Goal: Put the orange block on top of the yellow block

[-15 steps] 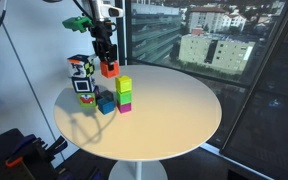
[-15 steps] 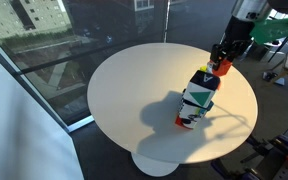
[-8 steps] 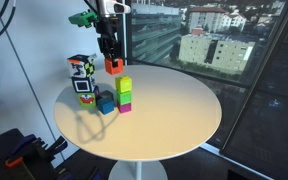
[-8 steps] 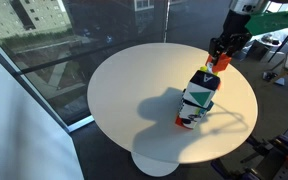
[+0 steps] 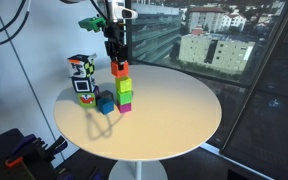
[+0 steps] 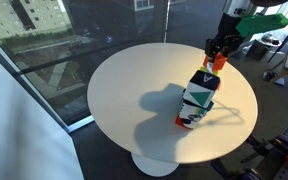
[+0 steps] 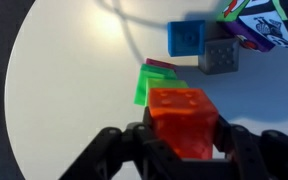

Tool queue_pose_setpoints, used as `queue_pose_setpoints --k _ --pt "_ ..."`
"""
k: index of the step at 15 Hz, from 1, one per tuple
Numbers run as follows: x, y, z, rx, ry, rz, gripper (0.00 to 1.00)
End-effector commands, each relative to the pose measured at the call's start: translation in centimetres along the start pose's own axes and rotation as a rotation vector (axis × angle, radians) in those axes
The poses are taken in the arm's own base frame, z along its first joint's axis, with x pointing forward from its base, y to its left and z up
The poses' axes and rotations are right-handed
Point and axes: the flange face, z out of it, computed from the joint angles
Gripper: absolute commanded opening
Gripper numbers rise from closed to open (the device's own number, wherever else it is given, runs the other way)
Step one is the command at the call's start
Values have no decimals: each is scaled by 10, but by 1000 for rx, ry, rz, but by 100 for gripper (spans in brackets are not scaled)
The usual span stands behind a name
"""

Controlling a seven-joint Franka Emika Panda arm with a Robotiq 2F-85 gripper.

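My gripper is shut on the orange block and holds it just above a stack of three cubes. The yellow block is on top of that stack, with a green cube and a magenta cube below it. I cannot tell whether orange touches yellow. In the wrist view the orange block sits between the jaws and partly hides the yellow block; the green cube shows beside it. In an exterior view the gripper holds the orange block behind the patterned tower.
A tower of three patterned cubes stands near the stack on the round white table; it shows too in an exterior view. A blue cube and a dark grey cube lie beside the tower. Glass windows partly surround the table.
My gripper has carried the orange block sideways from beside the patterned tower to a spot right over the stack of cubes. Nothing else has moved.
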Motion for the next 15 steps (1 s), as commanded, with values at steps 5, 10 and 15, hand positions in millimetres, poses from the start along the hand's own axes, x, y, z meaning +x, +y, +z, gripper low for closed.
queue_pose_setpoints --k 5,10,15 --pt "21 -1 5 -25 -16 40 29" --pt "24 0 9 -35 -20 45 59" --pt "23 2 12 -45 -36 41 100"
